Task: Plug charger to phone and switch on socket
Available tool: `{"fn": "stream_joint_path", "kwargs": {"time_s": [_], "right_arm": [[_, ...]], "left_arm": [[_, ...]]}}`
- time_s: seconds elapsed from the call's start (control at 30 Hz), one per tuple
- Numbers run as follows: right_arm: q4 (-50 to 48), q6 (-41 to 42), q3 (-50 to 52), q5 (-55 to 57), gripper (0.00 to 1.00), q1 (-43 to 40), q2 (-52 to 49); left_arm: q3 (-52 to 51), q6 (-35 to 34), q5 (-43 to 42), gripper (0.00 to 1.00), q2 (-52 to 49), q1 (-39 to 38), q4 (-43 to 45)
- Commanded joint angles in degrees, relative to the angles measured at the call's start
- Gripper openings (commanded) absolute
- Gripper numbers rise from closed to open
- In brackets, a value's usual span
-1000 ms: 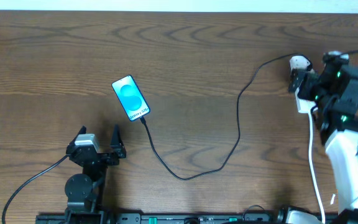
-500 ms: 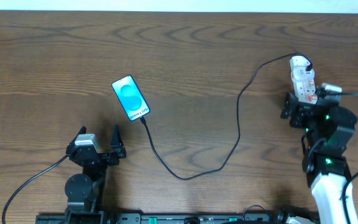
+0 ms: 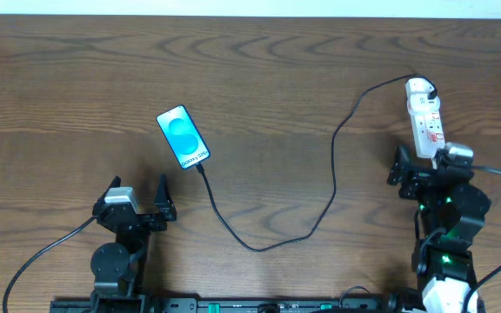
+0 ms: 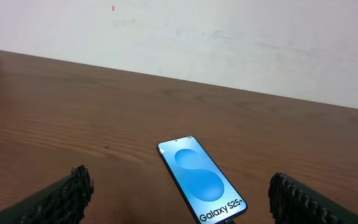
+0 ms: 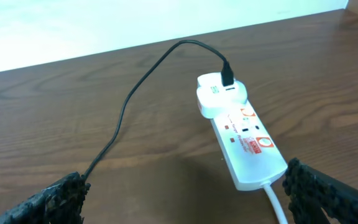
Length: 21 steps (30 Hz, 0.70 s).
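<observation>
The phone [image 3: 183, 136] lies screen up left of centre, its blue screen [image 4: 202, 180] lit. The thin black charger [image 3: 259, 246] cable runs from the phone's lower edge in a loop across the table up to a white adapter [image 5: 222, 93] at the far end of the socket [image 3: 424, 115]. The socket is a white strip with red markings [image 5: 244, 140]. My left gripper [image 3: 137, 191] stands open and empty, short of the phone [image 4: 179, 210]. My right gripper [image 3: 429, 167] is open and empty just in front of the socket's near end [image 5: 185, 202].
The socket's white cord [image 5: 277, 204] leaves its near end and passes by my right fingertips. A white wall stands behind the table's far edge [image 4: 229, 93]. Robot bases and their cables sit along the front edge [image 3: 250, 304].
My right arm has drawn back from over the socket toward the front edge, leaving the whole strip uncovered. The left arm, phone and cable have not moved.
</observation>
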<state>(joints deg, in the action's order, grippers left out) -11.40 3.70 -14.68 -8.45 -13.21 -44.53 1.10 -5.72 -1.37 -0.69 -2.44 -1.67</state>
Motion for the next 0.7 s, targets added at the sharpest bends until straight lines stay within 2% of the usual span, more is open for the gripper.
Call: {"fn": "stream_joint_path", "kwargs": {"time_s": [0.0,0.17,0.37,0.5,0.67], "right_arm": [[-0.2,0.2,2.1,-0.5,0.99,1.5,3.1],[-0.7,-2.7,4.9,-0.5,0.99,4.5,8.1],[-3.3,-11.4,10.4,-0.4,0.99,9.4,16.7],[-3.6,-11.5,14.5,0.7,0.99,10.6,22.7],[2.2,-11.5,14.4,2.1,0.99,10.7,28.4]], "left_arm": [[-0.9,0.6,0.8,0.93,0.5,0.2,-2.4],[-0.9,0.6,0.8,0.93,0.5,0.2,-2.4],[-0.9,0.6,0.8,0.93,0.5,0.2,-2.4],[-0.9,0.6,0.8,0.93,0.5,0.2,-2.4],[-0.9,0.6,0.8,0.93,0.5,0.2,-2.4]]}}
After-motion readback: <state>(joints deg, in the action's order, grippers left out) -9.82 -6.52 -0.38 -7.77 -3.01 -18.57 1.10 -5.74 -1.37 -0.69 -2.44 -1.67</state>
